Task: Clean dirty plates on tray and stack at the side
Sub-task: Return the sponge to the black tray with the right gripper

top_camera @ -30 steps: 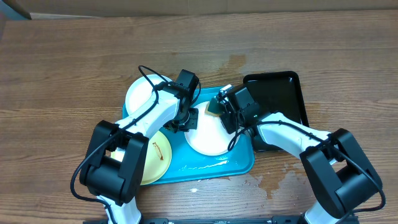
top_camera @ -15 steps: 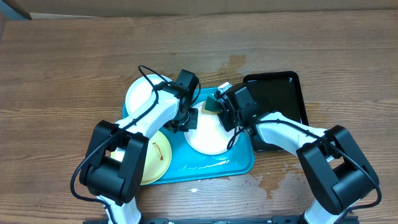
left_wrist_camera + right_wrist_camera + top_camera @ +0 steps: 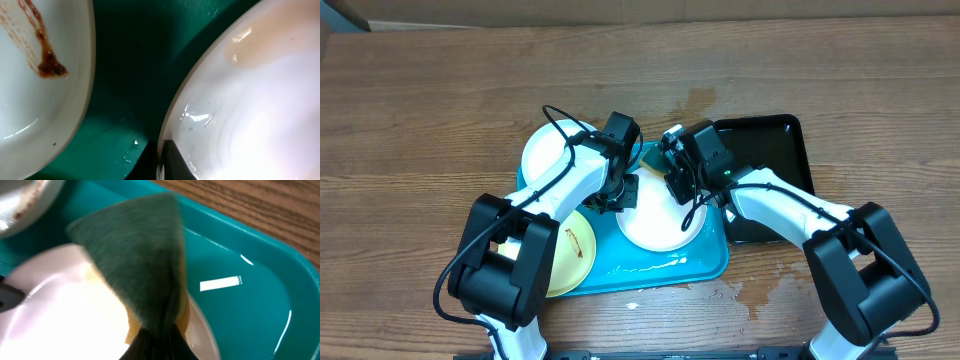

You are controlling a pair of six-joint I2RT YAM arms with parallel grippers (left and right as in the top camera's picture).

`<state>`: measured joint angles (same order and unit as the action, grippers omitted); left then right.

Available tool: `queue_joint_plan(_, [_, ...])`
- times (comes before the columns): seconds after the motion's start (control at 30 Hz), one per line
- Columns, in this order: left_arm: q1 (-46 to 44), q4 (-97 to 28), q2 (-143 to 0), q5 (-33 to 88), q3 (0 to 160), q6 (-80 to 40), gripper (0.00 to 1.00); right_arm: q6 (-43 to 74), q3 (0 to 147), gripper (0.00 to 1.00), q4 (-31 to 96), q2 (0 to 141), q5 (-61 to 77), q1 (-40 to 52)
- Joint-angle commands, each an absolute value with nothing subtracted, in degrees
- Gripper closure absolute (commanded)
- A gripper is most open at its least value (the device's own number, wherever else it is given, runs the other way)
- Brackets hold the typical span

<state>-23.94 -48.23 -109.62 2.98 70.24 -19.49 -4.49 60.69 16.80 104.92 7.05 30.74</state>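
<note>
A white plate (image 3: 655, 225) lies in the middle of the turquoise tray (image 3: 655, 268). My left gripper (image 3: 623, 193) is shut on this plate's left rim; in the left wrist view the jaws (image 3: 162, 162) pinch the rim of the plate (image 3: 250, 100). My right gripper (image 3: 667, 165) is shut on a green and yellow sponge (image 3: 140, 265) held at the plate's far edge (image 3: 55, 315). A second white plate (image 3: 548, 150) sits at the tray's back left. The yellow-green plate (image 3: 570, 258) with a brown smear sits at the front left.
A glossy black tray (image 3: 775, 150) lies right of the turquoise tray. A smeared plate (image 3: 35, 75) lies close to the left of the pinched one. Wet patches (image 3: 760, 290) mark the wooden table in front of the trays.
My right gripper has moved with the sponge toward the back left, from over the plate to its far edge. The left arm and the plates have not moved.
</note>
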Motion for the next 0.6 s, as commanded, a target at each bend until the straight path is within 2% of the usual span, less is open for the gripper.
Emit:
queue_joint_plan(0.0, [-24.0,-48.9,-111.0,1.1,69.5,-18.0,0.96,-4.5,63.9,0.96,18.2,99.9,10.7,29.5])
queue_joint_plan(0.23, [-24.0,-49.1,-111.0,1.1,69.5,-18.2,0.96,0.0,65.0,0.96,22.4,91.5,14.2,24.1])
queue_joint_plan(0.37, [-24.0,-49.1,-111.0,1.1,69.5,-18.4,0.96,1.0,65.0,0.96,27.6,87.7,14.0,19.0])
queue_joint_plan(0.57, [-24.0,-49.3,-111.0,1.1,69.6,-18.4,0.96,8.4,64.7,0.96,38.7,87.7,12.7,8.9])
